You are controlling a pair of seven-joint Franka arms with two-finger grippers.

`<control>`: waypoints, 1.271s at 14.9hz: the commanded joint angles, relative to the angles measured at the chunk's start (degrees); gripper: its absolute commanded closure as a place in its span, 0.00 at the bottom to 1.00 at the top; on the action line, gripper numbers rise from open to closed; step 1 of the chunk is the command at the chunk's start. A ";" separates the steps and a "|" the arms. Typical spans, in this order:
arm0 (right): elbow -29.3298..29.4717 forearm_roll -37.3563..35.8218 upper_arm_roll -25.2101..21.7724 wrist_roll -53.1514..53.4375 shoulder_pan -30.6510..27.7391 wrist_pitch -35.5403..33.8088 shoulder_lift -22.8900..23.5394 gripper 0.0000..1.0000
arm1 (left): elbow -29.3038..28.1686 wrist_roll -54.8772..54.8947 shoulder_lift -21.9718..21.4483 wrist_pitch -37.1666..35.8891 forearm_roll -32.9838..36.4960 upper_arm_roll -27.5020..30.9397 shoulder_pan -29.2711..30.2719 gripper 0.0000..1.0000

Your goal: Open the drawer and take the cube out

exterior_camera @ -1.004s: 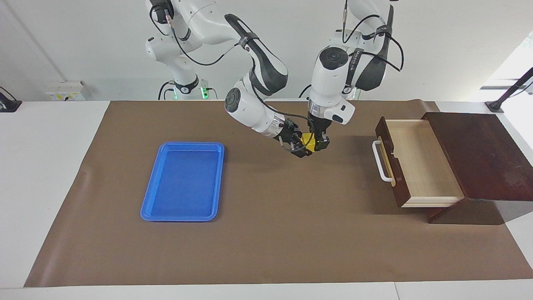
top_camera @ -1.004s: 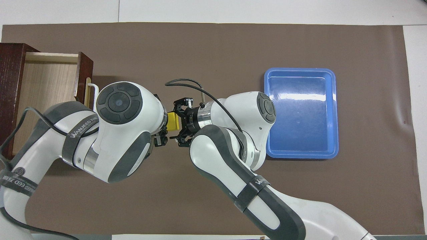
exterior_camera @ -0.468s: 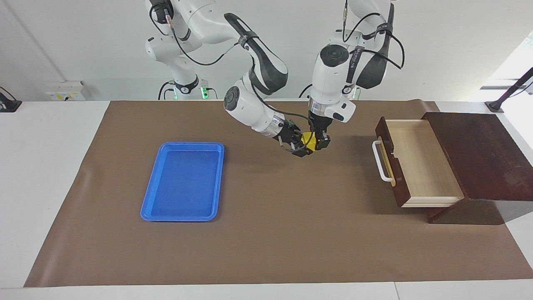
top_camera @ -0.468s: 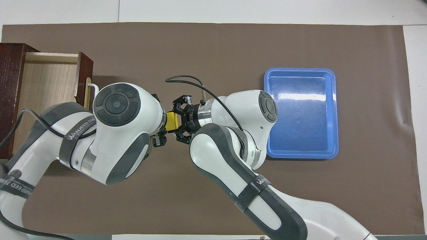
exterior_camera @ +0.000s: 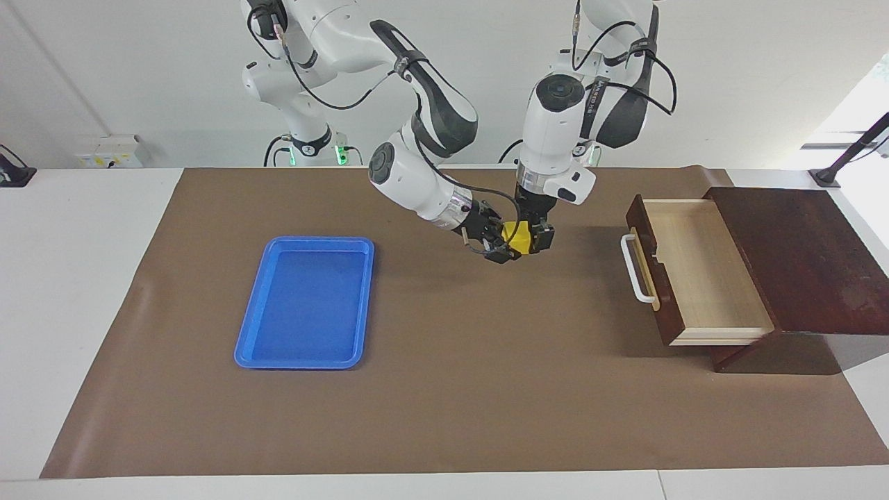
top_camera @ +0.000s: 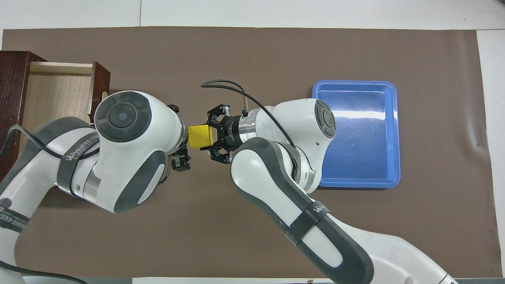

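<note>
The yellow cube [exterior_camera: 518,235] hangs in the air over the brown mat, between the drawer and the blue tray; it also shows in the overhead view [top_camera: 200,136]. My left gripper [exterior_camera: 533,239] comes straight down from above and is open at the cube. My right gripper [exterior_camera: 501,244] reaches in sideways from the tray's end, and its tip is at the cube [top_camera: 211,137]. The drawer [exterior_camera: 694,271] stands pulled out of its dark wooden box, its pale inside bare, with its white handle [exterior_camera: 635,267] toward the cube.
A flat blue tray [exterior_camera: 303,240] lies on the mat toward the right arm's end of the table. The dark wooden box [exterior_camera: 799,257] stands at the left arm's end. A brown mat [exterior_camera: 451,389] covers the table.
The right gripper has closed in a little on the cube. The left arm's wrist has shifted toward the drawer's end. The cube has hardly moved.
</note>
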 commanded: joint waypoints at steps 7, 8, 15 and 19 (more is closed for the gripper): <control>0.67 -2.43 -0.59 -0.30 -18.93 -14.15 -1.72 1.00 | -2.08 20.75 -1.00 -0.08 4.84 -0.02 16.66 0.00; 0.41 -3.22 -0.59 -2.04 -21.82 -15.38 -1.81 1.00 | -2.79 22.78 -1.09 0.10 5.19 0.07 18.25 0.00; -6.96 -5.85 -0.76 -16.54 -31.43 -20.05 -2.07 1.00 | -3.23 33.06 -0.65 4.05 8.61 0.07 25.90 0.00; -10.40 -8.15 -0.76 -23.23 -35.64 -20.32 -1.55 1.00 | -1.83 39.67 -0.04 4.05 9.68 -0.02 30.82 0.00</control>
